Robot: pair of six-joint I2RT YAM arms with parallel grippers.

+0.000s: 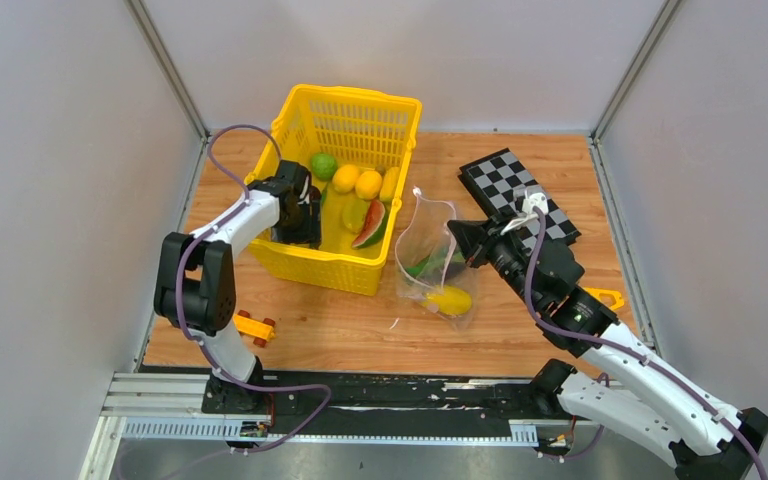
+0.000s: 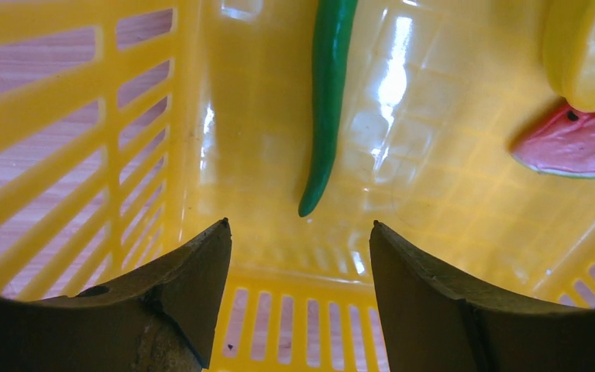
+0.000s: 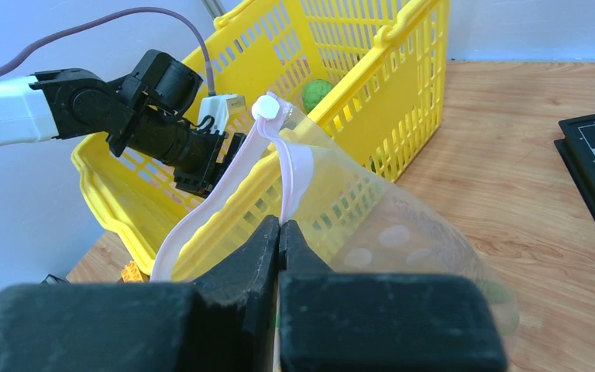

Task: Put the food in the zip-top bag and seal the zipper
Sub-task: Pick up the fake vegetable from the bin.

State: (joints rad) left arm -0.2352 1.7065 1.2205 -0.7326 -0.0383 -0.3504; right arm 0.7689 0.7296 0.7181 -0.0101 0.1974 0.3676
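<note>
My left gripper point(image 2: 300, 226) is open, low inside the yellow basket point(image 2: 46, 155), nothing between its fingers. A long green pod point(image 2: 327, 101) lies just beyond the tips, with a watermelon slice point(image 2: 573, 143) and a yellow fruit point(image 2: 589, 46) to the right. From above, the left gripper point(image 1: 305, 215) is at the basket's front left. The zip-top bag point(image 1: 430, 255) stands right of the basket and holds a yellow fruit point(image 1: 449, 299) and something green point(image 1: 425, 265). My right gripper point(image 3: 280, 225) is shut on the bag's pink zipper point(image 3: 201, 211), and the bag's mouth gapes.
The basket point(image 1: 345, 95) also holds two yellow fruits point(image 1: 357, 181) and a green ball point(image 1: 323, 165). A chequerboard point(image 1: 520, 190) lies at the back right. An orange toy car point(image 1: 256, 327) sits by the left arm's base. Grey walls close in three sides.
</note>
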